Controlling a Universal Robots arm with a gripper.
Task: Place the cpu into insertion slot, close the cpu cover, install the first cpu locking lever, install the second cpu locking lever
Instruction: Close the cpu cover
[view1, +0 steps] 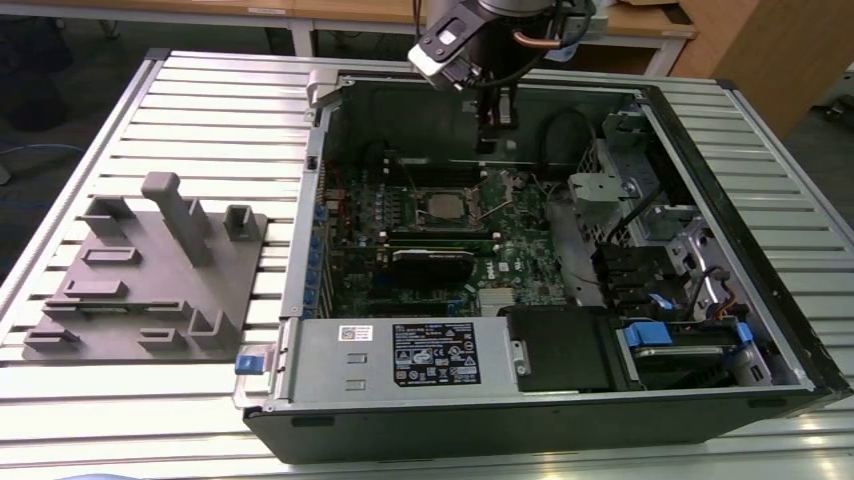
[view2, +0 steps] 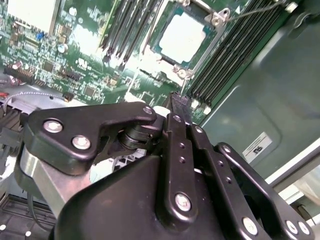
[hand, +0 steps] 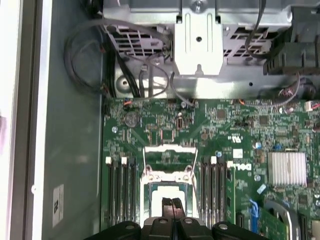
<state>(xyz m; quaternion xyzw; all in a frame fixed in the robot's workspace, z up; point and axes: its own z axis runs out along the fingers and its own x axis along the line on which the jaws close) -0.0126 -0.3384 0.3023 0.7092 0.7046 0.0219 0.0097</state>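
The small flat square cpu with the dull silver top (view2: 182, 37) already lies in the square dark insertion slot with the silvery rim (view2: 216, 19). The slot is set in the green circuit board (hand: 225, 130) inside the open black computer case (view1: 534, 440) on the slatted metal surface (view1: 200, 110). In the first wrist view the thin silvery frame of the cpu cover (hand: 170, 148) appears to stand raised at the slot's far edge, with board showing through its window, so closing it looks like the step in hand. The black claw (hand: 172, 205) hangs above the board just short of the slot, fingers pressed together, holding and touching nothing. Shut suits this job, because the joined tips make one blunt pusher. Meet the frame at the middle of its free edge, not a corner, so it swings on its hinge without twisting. Follow its arc rather than driving straight down, and ease off as the frame settles around the cpu, since extra force could load the chip. Keep the tips clear of the long narrow black memory slots (hand: 122, 195) flanking the socket.
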